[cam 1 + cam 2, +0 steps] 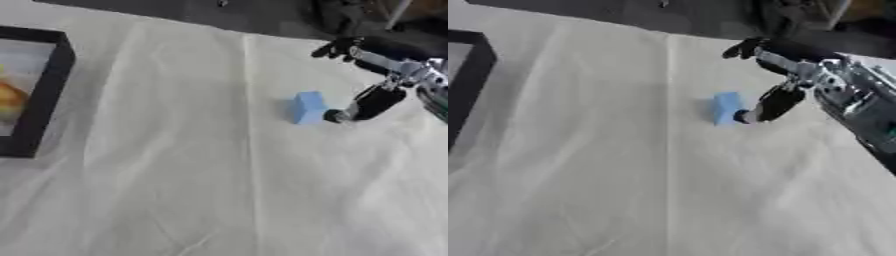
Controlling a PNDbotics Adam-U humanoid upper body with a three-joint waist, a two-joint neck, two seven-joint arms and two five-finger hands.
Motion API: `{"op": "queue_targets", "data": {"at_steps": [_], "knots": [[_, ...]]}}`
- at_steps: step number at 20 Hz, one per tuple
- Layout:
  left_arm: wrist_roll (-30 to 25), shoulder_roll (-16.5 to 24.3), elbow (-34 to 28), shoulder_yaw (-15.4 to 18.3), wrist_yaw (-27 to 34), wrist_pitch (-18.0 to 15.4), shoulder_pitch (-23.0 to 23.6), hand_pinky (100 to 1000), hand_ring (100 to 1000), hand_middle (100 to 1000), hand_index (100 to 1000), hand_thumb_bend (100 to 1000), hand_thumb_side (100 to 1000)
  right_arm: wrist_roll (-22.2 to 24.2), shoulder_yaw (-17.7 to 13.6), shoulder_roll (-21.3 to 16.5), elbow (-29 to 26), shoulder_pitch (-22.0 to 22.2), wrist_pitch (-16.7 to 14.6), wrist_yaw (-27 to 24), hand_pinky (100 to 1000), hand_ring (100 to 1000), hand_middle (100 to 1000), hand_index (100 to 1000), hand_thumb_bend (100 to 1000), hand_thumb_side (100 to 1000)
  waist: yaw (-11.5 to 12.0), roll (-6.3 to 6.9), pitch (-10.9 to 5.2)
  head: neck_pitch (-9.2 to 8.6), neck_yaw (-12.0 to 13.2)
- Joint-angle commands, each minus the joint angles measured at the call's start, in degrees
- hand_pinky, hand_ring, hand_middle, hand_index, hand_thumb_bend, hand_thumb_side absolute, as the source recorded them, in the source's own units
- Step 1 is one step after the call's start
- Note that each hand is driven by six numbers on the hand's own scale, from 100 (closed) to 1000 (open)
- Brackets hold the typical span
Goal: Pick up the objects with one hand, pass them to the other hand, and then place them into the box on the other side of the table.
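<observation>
Right hand in from the upper right, spread: thumb tip low, touching or just beside the right face of the blue block; fingers held high and straight, well above and behind it. Nothing pinched yet.

Block upright on the white cloth, right of centre, well apart from the black box at the left edge.

Judged as the opening step: reaching for the pick-up, grasp not closed. Next move calls for bringing the fingers down over the block's far side and closing against the thumb, then lifting toward the middle for the hand-over.

Left hand in neither view. Box cut off by the frame; something orange-yellow inside, shape not clear. Actual contact between thumb and block hard to tell. Palm mostly blurred into the silver wrist; dark clutter at the far edge not made out.
</observation>
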Motion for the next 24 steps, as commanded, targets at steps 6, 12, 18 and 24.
{"op": "queue_targets", "data": {"at_steps": [6,12,18,24], "knots": [[-0.1,0.0,-1.0,0.2,-0.5,-0.2,-1.2,1000,468,698,857,517,717,1.0,-0.4,-0.4,-0.5,0.9,3.8,4.9,918,931,898,890,499,100,2.3,-0.08,0.18,-0.88,-2.4],[0.5,-0.1,-1.0,0.2,-0.6,-0.2,-1.0,1000,466,695,855,515,718,2.2,-1.2,-0.5,0.7,1.5,4.4,7.1,934,932,898,892,470,100,3.5,-0.58,0.89,-1.27,-3.3],[0.9,-0.2,-1.0,0.2,-0.6,0.1,-0.6,1000,465,691,853,514,719,3.0,-2.0,-0.5,2.3,1.8,5.2,8.8,949,932,898,895,350,100,4.3,-0.98,1.41,-1.44,-3.9],[1.3,-0.2,-1.0,0.4,-0.5,0.2,-0.6,1000,464,689,853,510,715,5.1,-2.5,-0.3,4.4,2.2,5.9,11.5,970,934,899,897,322,100,4.9,-1.22,1.75,-1.67,-4.1]]}}
